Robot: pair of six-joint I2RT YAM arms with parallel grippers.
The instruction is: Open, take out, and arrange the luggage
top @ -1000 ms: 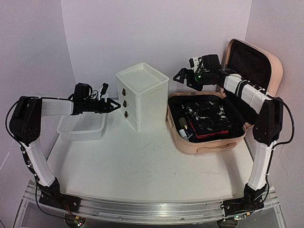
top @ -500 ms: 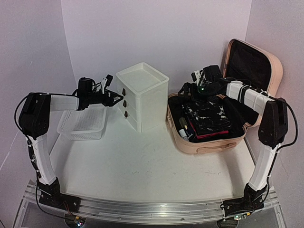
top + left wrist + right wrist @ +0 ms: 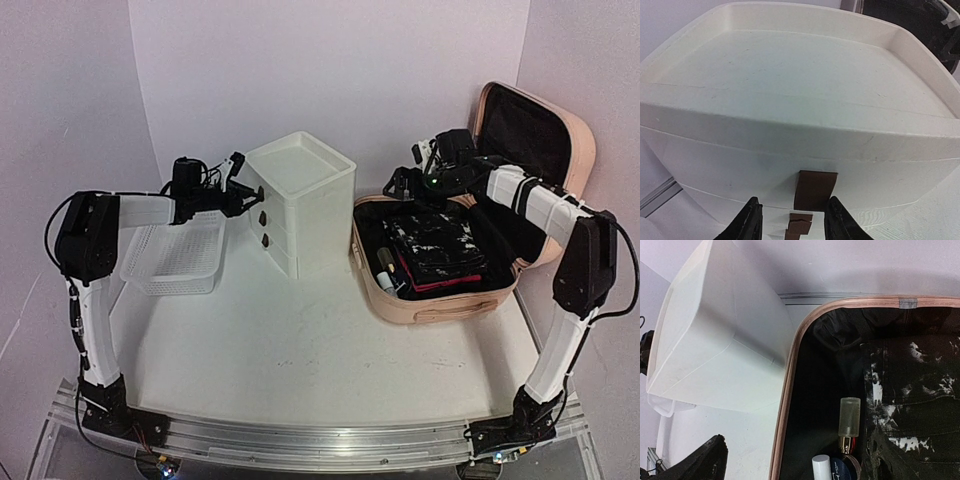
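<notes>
Progress check, near to far. Tabletop (image 3: 300, 350) in front: none of the luggage's stuff on it afaict. The peach-pink luggage (image 3: 440, 305) sits on the right side, unzipped and laid open, so the "open" bit is done imo. Take-out and arrange aren't: the black garment w/ white print (image 3: 440, 245), a clear bottle (image 3: 849, 416), a white-capped tube (image 3: 821, 466) etc all lie inside the base. On the left, the white mesh basket (image 3: 170, 285) looks like it holds nothing. In the middle, the white drawer box (image 3: 315, 225) has its drawers shut.

Left end effector (image 3: 248, 197) is at the top drawer, fingers parted either side of the brown handle (image 3: 815, 189), not clamped on it. Right end effector (image 3: 400, 185) hovers over the luggage's back-left corner, jaws wide, holding nothing. Furthest back, the lid (image 3: 530, 130) stands up near the wall. My guess: drawer gets opened first, then the unpacking starts.
</notes>
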